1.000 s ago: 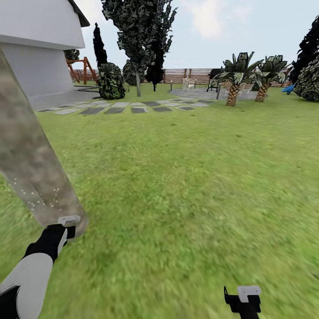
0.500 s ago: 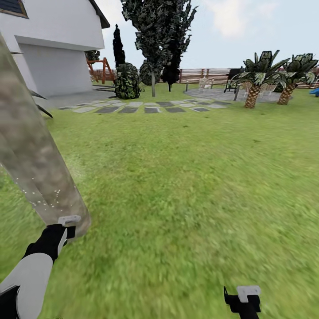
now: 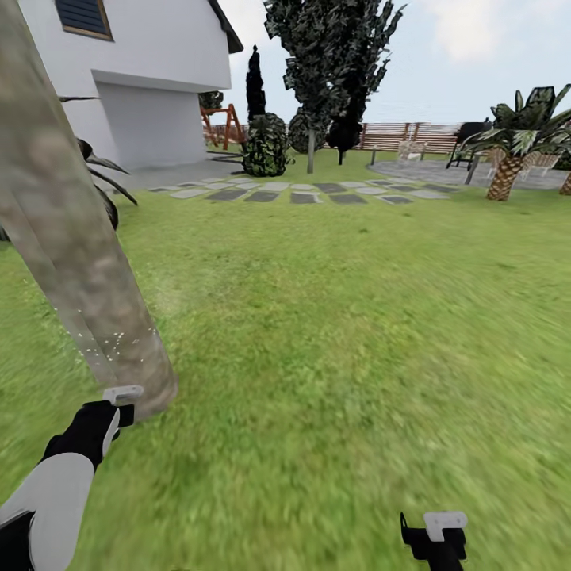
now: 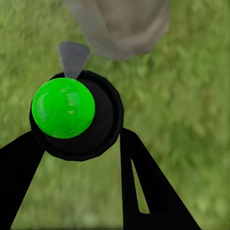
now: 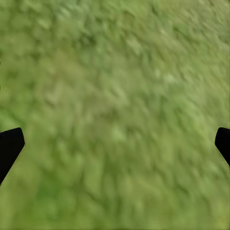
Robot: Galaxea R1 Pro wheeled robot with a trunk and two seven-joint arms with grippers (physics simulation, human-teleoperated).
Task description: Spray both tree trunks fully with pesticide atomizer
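A thick pale grey-brown tree trunk (image 3: 75, 254) leans across the left of the head view, with fine white pesticide specks (image 3: 111, 345) low on its bark. My left gripper (image 3: 119, 406) hovers just in front of the trunk's base. In the left wrist view it (image 4: 76, 132) is shut on the pesticide atomizer (image 4: 64, 108), seen end-on as a bright green round cap in a black ring. The atomizer points at the trunk's foot (image 4: 120, 24). My right gripper (image 3: 434, 533) hangs low at the right over the lawn. Its fingertips (image 5: 9, 148) stand wide apart, open and empty.
The garden lawn (image 3: 341, 317) stretches ahead. A white house (image 3: 151, 71) stands at the back left, with stepping stones (image 3: 301, 194) before it. Dark conifers (image 3: 325, 63), a palm (image 3: 507, 159), grey paving (image 3: 444, 170) and the slatted fence (image 3: 404, 135) lie far off. A spiky plant (image 3: 107, 178) sits behind the trunk.
The head view has swung left, so the house, conifers and palms slid to the right in the picture. Both arms keep their places in the picture. The trunk sits slightly more rightward.
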